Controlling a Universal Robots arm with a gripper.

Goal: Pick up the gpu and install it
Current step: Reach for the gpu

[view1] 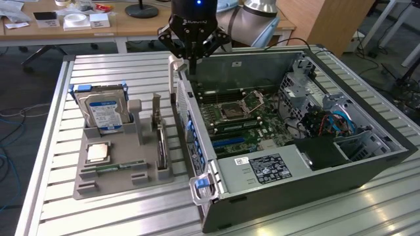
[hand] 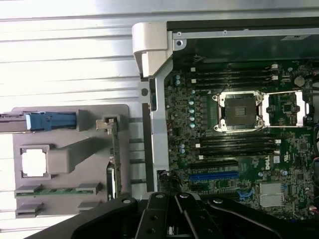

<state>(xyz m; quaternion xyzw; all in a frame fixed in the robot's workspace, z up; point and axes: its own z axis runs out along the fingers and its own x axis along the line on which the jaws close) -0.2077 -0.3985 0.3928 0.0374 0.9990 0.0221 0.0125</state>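
My fingers are fully closed and empty at upper centre. The gpu, a thin dark card with a silvery bracket, stands edgewise in the grey holder.

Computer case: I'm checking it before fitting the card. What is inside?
A motherboard with an open CPU socket, a blue slot, a labelled power supply and blue cables. The power supply covers whatever lies beneath it.

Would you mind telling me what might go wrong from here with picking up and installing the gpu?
1. The shut gripper hangs just above the case wall; descending there could strike it.
2. The gpu stands on edge in the grey holder, close beside that wall, so a grasp may clip the wall or tip the card.
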